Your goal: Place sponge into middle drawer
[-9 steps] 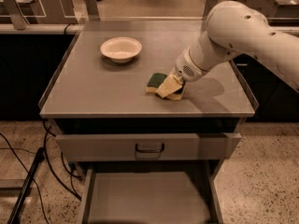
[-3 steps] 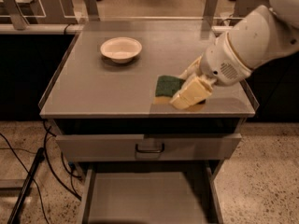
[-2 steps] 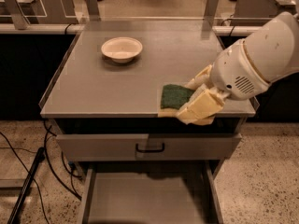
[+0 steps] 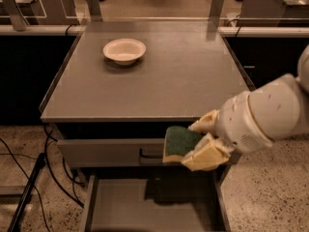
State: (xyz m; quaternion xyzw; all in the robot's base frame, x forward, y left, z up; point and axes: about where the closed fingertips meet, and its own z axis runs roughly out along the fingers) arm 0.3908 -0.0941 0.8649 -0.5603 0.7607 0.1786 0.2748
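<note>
My hand [image 4: 203,140] is clamped on the sponge [image 4: 178,140], which sticks out to its left, green face toward the camera. I cannot tell its long axis. The drawer [image 4: 140,210] lies open below.

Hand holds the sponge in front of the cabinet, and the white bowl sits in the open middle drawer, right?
No: the camera view shows the white bowl on the cabinet top, not in the middle drawer. The hand does hold the sponge in front of the cabinet.
</note>
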